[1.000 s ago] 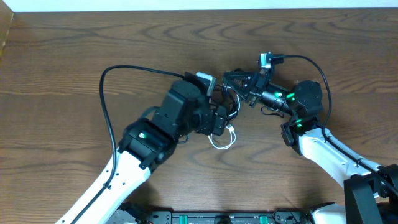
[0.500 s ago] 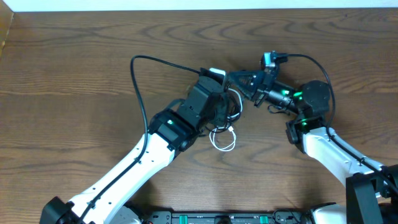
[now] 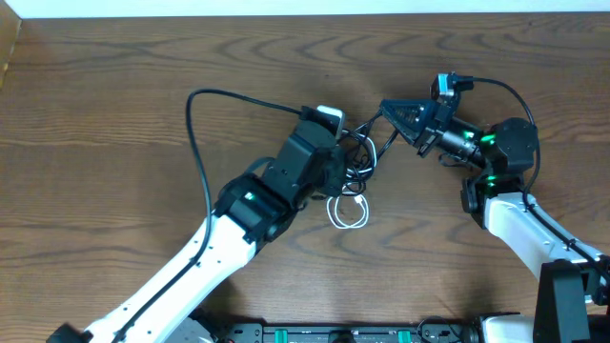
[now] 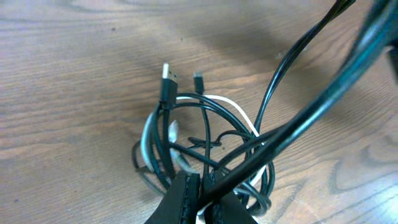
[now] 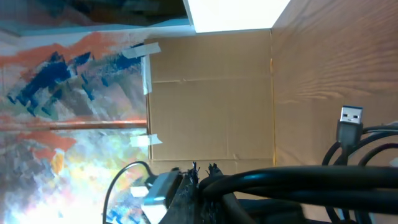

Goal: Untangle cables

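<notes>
The cables lie in a knotted bunch at the table's middle: black loops, with a white loop sticking out toward the front. My left gripper is shut on the bunch. In the left wrist view its jaws pinch black strands, with the white cable, a USB plug and a small plug beyond. My right gripper is shut on a black cable that stretches from it back to the bunch. The right wrist view shows that thick black strand in the gripper and another USB plug.
The left arm's own thick black wire arches over the table to the left of the bunch. The table's far edge runs along the top. A cardboard wall shows in the right wrist view.
My left gripper has gone from open to shut on the bunch. My right gripper has moved right with its black cable, drawing it out of the tangle.
</notes>
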You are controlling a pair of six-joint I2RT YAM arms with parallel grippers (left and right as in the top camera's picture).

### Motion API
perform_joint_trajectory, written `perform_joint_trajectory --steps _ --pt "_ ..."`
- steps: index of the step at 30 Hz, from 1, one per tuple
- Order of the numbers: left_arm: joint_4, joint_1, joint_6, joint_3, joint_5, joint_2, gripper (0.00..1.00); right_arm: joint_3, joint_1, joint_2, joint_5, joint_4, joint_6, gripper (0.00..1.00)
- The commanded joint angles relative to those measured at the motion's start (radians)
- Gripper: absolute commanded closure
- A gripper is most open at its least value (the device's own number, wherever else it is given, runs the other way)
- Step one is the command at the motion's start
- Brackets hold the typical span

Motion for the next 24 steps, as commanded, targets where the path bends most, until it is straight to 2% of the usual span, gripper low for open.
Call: perform_joint_trajectory --steps 1,4,13,18,21,24 --pt "-0.014 0.005 -0.012 -0.013 -0.029 -0.071 0.93 0.014 -0.023 -0.012 0.018 0.009 -0.047 0.99" --pt "-0.018 0.005 -0.012 -0.013 -0.029 -0.12 0.92 0.014 -0.023 -0.012 0.02 0.002 -0.126 0.94" --pt "-0.036 0.005 0.014 -0.013 -0.028 -0.238 0.92 0.014 -0.022 -0.012 0.013 -0.034 -0.469 0.67" --pt "-0.036 0.005 0.014 -0.013 -0.028 -0.297 0.92 0.014 -0.021 -0.012 -0.044 -0.135 -0.634 0.57" --pt "-0.036 0.007 0.014 -0.013 -0.028 -0.326 0.92 0.014 -0.021 -0.012 -0.088 -0.222 -0.738 0.54" --pt "-0.036 0.007 0.014 -0.013 -0.029 -0.355 0.92 0.014 -0.009 -0.012 -0.098 -0.378 -0.889 0.4"
